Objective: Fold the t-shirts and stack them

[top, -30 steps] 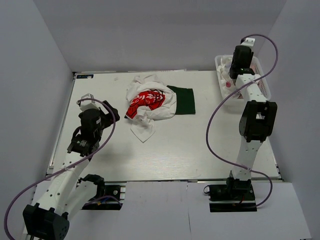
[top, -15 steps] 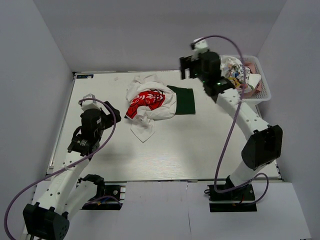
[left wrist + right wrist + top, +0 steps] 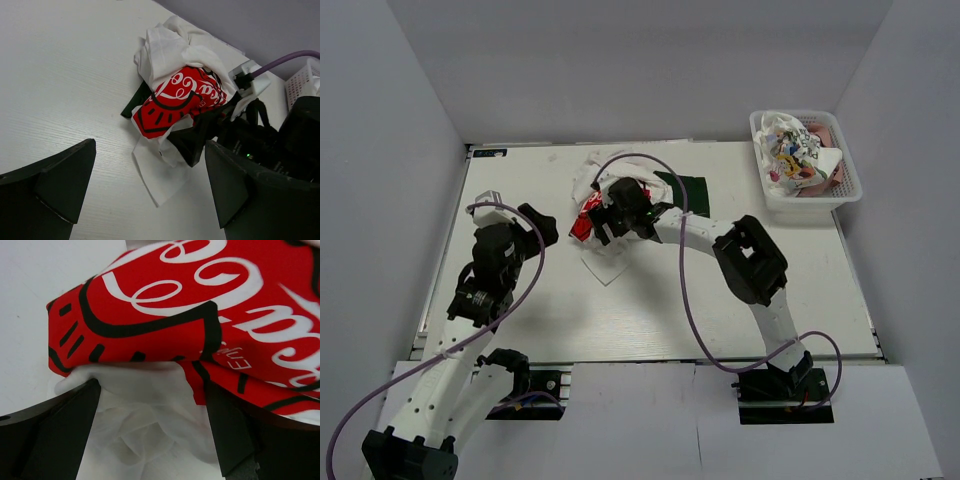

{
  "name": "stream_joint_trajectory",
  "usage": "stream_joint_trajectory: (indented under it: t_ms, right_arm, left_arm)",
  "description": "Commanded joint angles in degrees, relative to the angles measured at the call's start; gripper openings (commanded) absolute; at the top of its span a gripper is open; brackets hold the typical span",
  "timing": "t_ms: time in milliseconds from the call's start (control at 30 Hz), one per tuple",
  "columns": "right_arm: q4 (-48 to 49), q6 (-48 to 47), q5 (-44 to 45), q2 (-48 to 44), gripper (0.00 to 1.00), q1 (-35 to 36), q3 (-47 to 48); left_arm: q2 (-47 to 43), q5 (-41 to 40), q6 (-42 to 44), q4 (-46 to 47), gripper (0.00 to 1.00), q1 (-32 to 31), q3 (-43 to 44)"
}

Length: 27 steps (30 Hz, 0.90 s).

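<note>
Top external showed my right gripper (image 3: 603,226) low over the crumpled white t-shirt with a red printed front (image 3: 595,175), upper centre of frame, presumably to lift it clear for spreading flat. My left gripper (image 3: 540,222) hovered just left of it. Left wrist view: left fingers (image 3: 50,185) spread wide, holding nothing. Right wrist view: right fingers (image 3: 50,430) spread around a white fold, not yet pinching.

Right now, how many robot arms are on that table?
2. The left arm hovers at the left of the table; the right arm reaches across to the crumpled shirt mid-table. No others show.
</note>
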Motion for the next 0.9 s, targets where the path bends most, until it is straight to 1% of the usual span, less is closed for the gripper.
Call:
stream_joint_trajectory:
  t_ms: [0,33,67,100,133,167,200,333,400,500,533,567,600,667,733,767,800,833,867]
  right_arm:
    - [3.17,1.6,2.08,0.26,0.9,0.81,4.17]
    - [3.53,1.51,2.43,0.62,0.83,0.98,4.52]
    - [3.19,1.51,2.87,1.58,0.71,1.16,4.78]
    - [2.84,1.86,3.14,1.76,0.56,0.99,6.35]
    - [2.49,2.04,3.75,1.76,0.37,1.07,6.63]
    - [2.31,2.21,3.67,1.5,0.07,0.99,6.8]
    - [2.39,2.22,4.01,0.37,0.0,0.9,6.46]
    - [3.8,1.17,6.83,-6.84,0.0,0.72,4.7]
    - [4.24,0.81,9.98,-9.21,0.0,0.55,4.43]
    - [5.03,-0.24,14.12,-17.54,0.0,0.2,4.16]
    - [5.38,-0.77,15.08,-18.53,0.0,0.11,4.34]
    - [5.73,-1.12,18.49,-20.72,0.0,-0.68,4.52]
    - [7.04,-1.3,20.0,-21.35,0.0,-0.95,4.69]
    - [8.88,-3.93,23.85,-24.59,0.0,-2.87,6.62]
    - [8.73,-5.94,26.15,-24.96,0.0,-4.19,11.26]
    - [7.94,-6.22,27.04,-24.44,0.0,-6.46,13.03]
    - [6.97,-6.66,29.31,-23.91,0.0,-7.36,17.66]
    - [4.96,-7.53,29.77,-22.25,0.0,-8.15,19.79]
    - [4.51,-7.63,30.9,-21.54,0.0,-11.11,25.73]
  left_arm:
    - [0.09,0.55,-0.36,1.08,1.0,-0.05,-0.59]
    - [0.1,1.07,0.24,1.08,1.0,-0.05,-0.59]
    - [0.1,2.03,0.25,1.08,1.0,-0.05,-0.59]
    - [0.62,2.04,0.25,1.08,1.0,-0.05,-0.59]
    - [0.62,2.82,0.25,1.08,1.0,-0.05,-0.59]
    - [0.62,2.83,0.25,1.6,1.0,-0.05,-0.59]
    - [0.62,2.83,0.25,1.61,1.0,-0.05,-0.59]
    - [0.62,0.9,-0.28,0.47,1.0,-0.05,-0.59]
    - [0.02,0.9,-0.28,0.46,1.0,-0.05,-0.59]
    - [-0.51,0.9,-0.28,0.99,1.0,-0.05,-1.21]
    - [-0.52,0.9,-0.28,0.99,1.0,-0.05,-1.21]
    - [-0.52,0.9,-0.28,0.99,1.0,-0.05,-1.21]
    - [-0.52,0.9,-0.28,0.99,1.0,-0.05,-1.21]
    - [-0.52,0.9,-0.28,0.99,1.0,-0.05,-1.21]
    - [-0.52,0.9,-0.28,0.99,1.0,-0.05,-1.21]
    - [-0.52,0.9,-0.28,0.99,1.0,-0.05,-1.21]
    - [-0.52,0.38,-0.28,0.99,1.0,-0.05,-1.21]
    - [-0.52,0.37,-0.28,0.99,1.0,-0.05,-1.21]
    - [-0.52,-0.24,-0.28,0.99,1.0,-0.05,-1.21]
